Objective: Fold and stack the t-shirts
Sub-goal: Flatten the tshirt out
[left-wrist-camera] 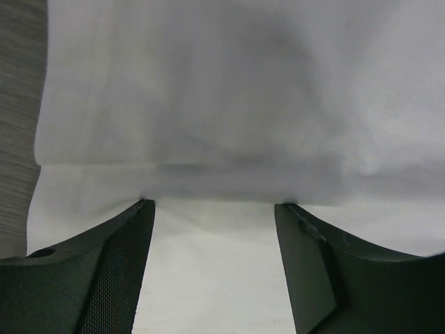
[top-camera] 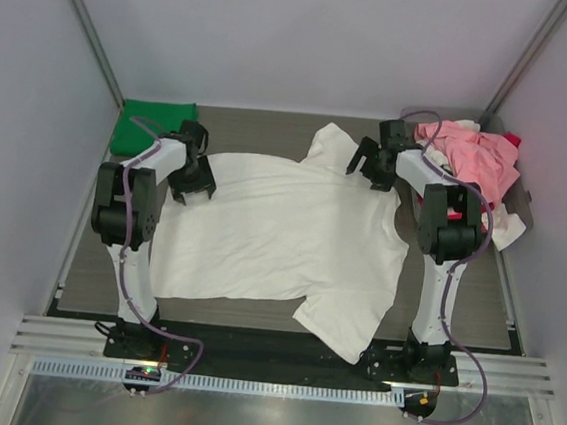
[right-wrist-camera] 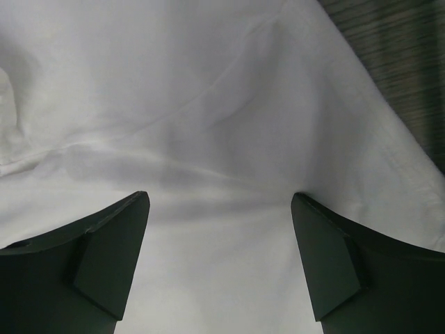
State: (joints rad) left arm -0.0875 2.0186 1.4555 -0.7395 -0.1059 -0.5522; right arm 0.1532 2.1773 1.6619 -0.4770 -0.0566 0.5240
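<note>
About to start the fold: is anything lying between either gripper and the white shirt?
Nothing visible. The left gripper and right gripper are both open right above the white shirt, with only its cloth showing below them.

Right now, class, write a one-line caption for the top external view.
Open left pincer and open right pincer over a spread white t-shirt; green t-shirt and pink t-shirt lie in far corners.

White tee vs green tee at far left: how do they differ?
The large white cloth t-shirt lies spread open, sleeves out; the bright green cloth t-shirt sits folded compact. White covers far more table than green. Both lie flat on it.
</note>
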